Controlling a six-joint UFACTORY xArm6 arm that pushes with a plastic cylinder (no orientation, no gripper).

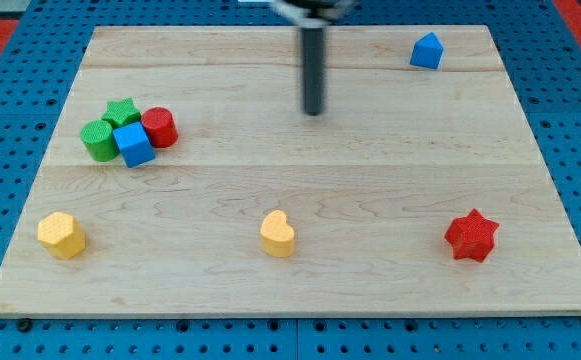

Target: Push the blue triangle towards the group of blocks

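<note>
While my tip [314,111] moved fast over bare board [370,200], it touched no block.
With no gripper to open or close, my rod stood upright from the view's top, well left of the blue triangle [426,51] near the top right corner; the group, a green star [122,110], green cylinder [98,140], blue cube [134,145] and red cylinder [159,128], sat far left.

No text, label, brand, number or sign can be read anywhere. The wooden board [300,180] carries no lettering. The coloured blocks carry none either.
</note>
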